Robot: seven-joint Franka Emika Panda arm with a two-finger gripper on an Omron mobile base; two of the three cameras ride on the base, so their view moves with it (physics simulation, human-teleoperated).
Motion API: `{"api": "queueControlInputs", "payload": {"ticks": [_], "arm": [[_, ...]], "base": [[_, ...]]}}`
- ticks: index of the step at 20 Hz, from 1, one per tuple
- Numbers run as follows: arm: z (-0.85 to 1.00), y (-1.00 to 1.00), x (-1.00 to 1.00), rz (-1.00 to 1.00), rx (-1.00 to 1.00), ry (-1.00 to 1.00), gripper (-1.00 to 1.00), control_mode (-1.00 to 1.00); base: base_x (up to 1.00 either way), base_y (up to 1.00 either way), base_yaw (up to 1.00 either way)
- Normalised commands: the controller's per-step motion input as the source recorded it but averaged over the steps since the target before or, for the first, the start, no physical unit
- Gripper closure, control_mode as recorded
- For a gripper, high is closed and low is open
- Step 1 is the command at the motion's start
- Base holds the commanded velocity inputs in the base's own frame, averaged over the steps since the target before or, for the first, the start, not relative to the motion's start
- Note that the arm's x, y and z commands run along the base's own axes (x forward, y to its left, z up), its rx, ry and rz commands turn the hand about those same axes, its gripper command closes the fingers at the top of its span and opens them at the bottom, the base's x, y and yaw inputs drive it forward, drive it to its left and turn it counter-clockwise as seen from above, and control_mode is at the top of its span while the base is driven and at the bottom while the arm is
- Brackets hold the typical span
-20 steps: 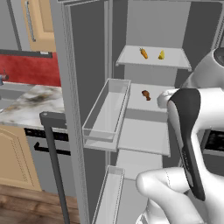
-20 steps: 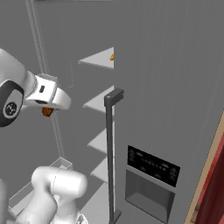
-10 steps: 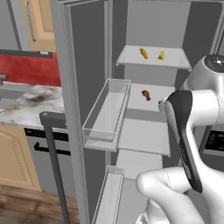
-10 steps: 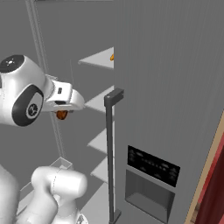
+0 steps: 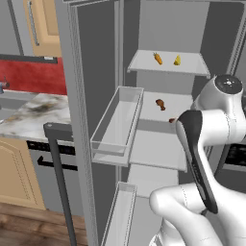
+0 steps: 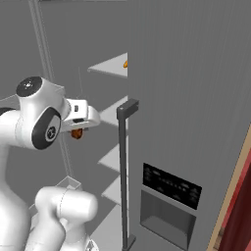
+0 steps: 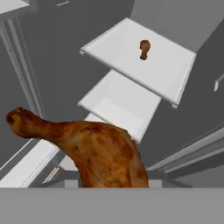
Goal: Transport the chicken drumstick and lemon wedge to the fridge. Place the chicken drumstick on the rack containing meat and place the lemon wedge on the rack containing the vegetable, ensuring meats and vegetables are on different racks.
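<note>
Your pincer (image 6: 77, 128) is gripping the chicken drumstick (image 7: 87, 149), which lies across the lower middle of the hand view, bone end toward the left edge. The shelf with the meat piece (image 7: 144, 49) sits ahead, in the upper right of that frame.

No readable text, label, brand, number or sign shows anywhere; the dark panel (image 6: 170, 187) at 5 o'clock in the right base view bears only small pale marks too blurred to make out.
</note>
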Motion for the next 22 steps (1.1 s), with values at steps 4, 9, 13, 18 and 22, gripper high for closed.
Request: {"api": "queueControlInputs", "payload": {"ticks": [4,9,13,18,22], "arm": [[-0.13,-0.23,0.54,0.1,0.0,0.0,1.0,-1.0],[-0.24,-0.14,0.68,0.03,0.0,0.0,1.0,-1.0],[-0.19,0.0,0.82,0.0,0.0,0.0,1.0,-1.0],[-0.1,-0.05,0.73,0.0,0.0,0.03,1.0,-1.0],[-0.23,-0.14,0.61,0.02,0.0,0.02,1.0,-1.0]], "base": [[0.0,0.0,0.0],[0.0,0.0,0.0],[0.0,0.0,0.0],[0.0,0.0,0.0],[0.0,0.0,0.0]]}}
